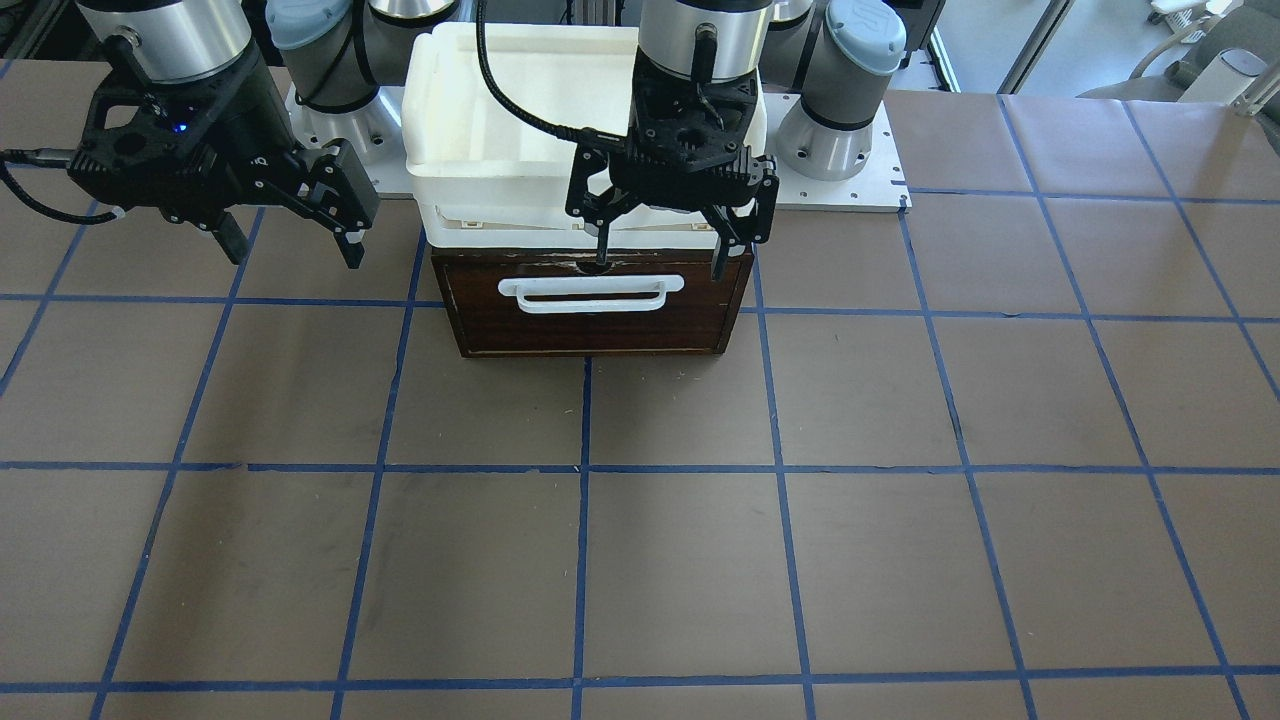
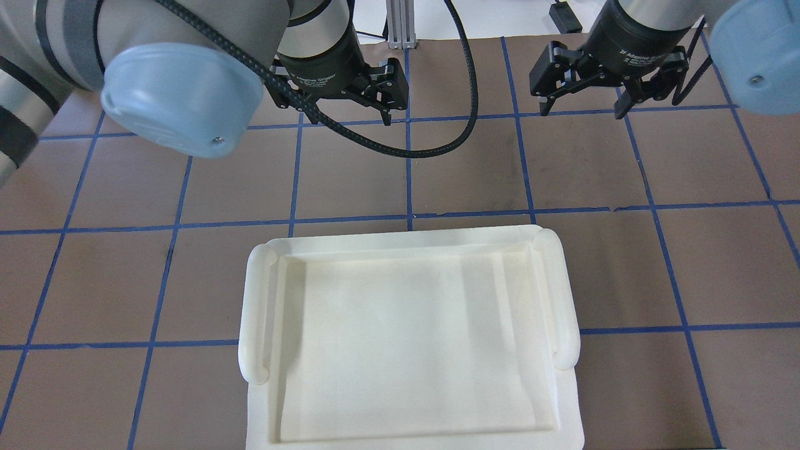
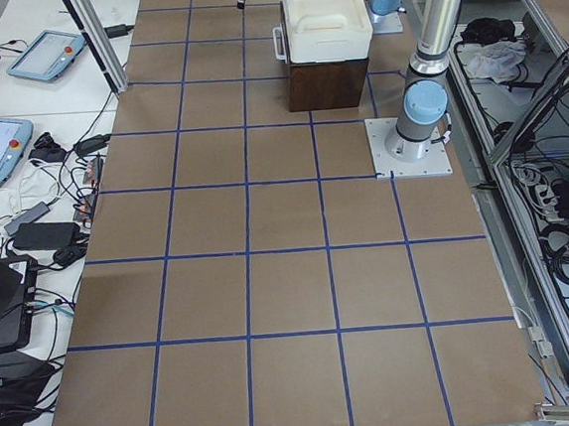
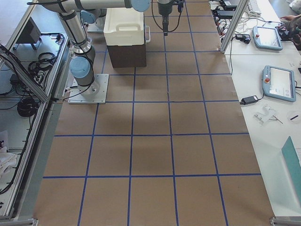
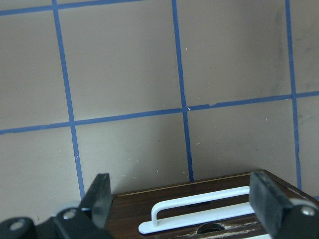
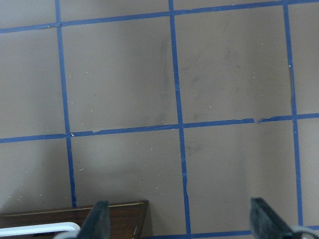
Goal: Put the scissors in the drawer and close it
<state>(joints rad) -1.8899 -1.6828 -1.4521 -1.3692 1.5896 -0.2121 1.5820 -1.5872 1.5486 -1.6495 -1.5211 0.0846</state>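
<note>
Bench (image 1: 900, 560): brown surface ruled into squares by blue tape, carrying all items below.

White tray (image 2: 256, 312): shallow plastic tray with rolled side rims, resting on top of the dark brown cabinet (image 3: 328, 85) at the robot's end of the bench.

Drawer (image 1: 590, 330): dark brown wooden front, pushed in shut beneath the tray, facing away from the robot.

Left gripper (image 1: 660, 262): hangs pointing down high above the bench, out in front of the drawer; fingers (image 5: 266, 199) spread wide apart, holding nothing, the handle between them in the wrist view.

Right gripper (image 1: 295, 252): hangs over bare bench just beside the drawer, on the robot's right; fingers (image 6: 99, 219) spread wide apart, holding nothing.

Handle (image 1: 590, 293): white bar, set level across the drawer front.

Scissors: show in no view.
</note>
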